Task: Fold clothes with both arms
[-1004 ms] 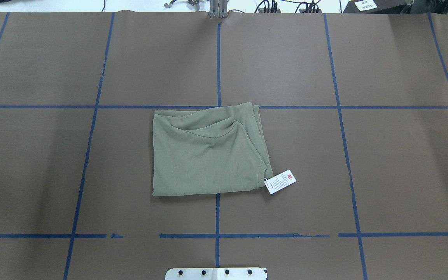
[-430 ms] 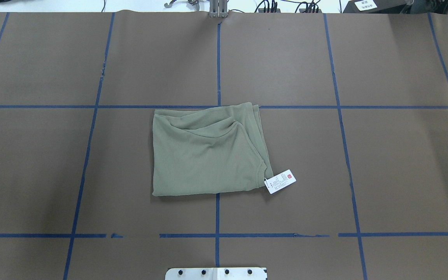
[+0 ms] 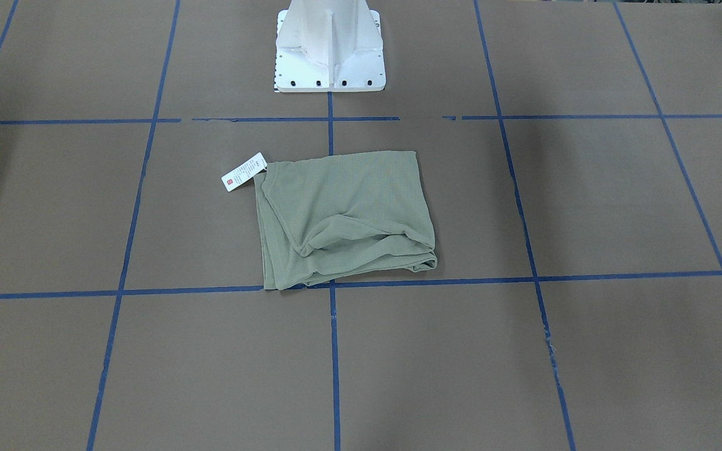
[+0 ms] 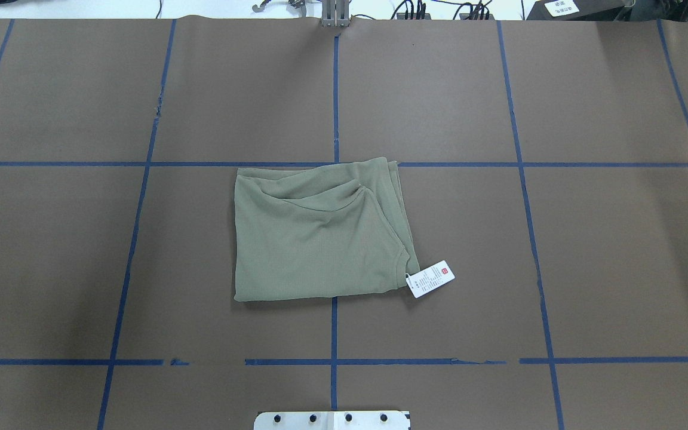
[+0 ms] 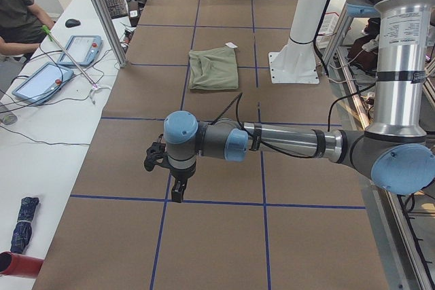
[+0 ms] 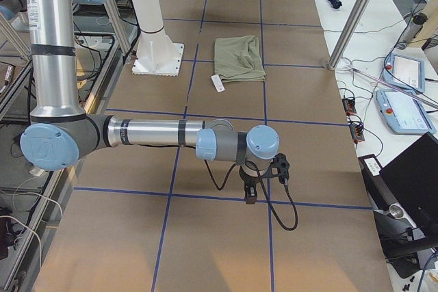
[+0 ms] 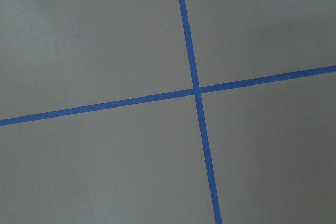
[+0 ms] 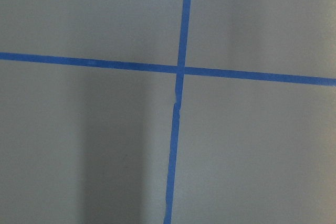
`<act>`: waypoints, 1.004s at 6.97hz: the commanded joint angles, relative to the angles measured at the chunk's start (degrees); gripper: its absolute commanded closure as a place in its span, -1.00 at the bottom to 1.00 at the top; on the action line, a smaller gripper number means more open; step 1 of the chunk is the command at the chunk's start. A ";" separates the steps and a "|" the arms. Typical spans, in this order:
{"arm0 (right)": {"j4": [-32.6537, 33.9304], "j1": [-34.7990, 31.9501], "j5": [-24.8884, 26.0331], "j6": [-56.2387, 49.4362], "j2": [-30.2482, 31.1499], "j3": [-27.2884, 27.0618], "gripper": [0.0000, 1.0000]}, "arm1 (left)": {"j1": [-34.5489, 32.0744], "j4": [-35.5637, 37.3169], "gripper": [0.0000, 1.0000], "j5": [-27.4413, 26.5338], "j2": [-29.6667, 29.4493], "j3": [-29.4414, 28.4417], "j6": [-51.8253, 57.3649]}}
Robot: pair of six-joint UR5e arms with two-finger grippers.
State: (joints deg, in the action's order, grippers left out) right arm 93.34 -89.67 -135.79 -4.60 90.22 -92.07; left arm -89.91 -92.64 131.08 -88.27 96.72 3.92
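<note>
Loosely folded, the green shirt lies mid-table; its white tag bears a red mark, print too small to read; the left claw and right claw hang well apart from it, both wide open.

Lit evenly and diffusely from above; sharp in all fixed views. Below the right gripper, dimmed by a soft vertical shadow band on the table cover. Below the left gripper, shaded mildly toward one corner, slightly soft.
</note>
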 commanded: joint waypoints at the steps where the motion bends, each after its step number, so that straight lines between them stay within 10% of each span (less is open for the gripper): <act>1: 0.00 -0.24 -0.01 0.56 0.65 -0.74 -1.00 | 0.00 0.00 -0.99 -0.03 0.11 -0.04 -0.05; 7: 0.00 -0.24 -0.01 2.65 0.48 -1.00 -1.00 | 0.00 -0.09 -0.99 0.14 0.11 0.14 -6.20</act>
State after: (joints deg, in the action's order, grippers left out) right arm 93.34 -89.91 -135.79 -3.59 90.78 -93.05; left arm -89.91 -92.72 131.19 -88.15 96.83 -2.24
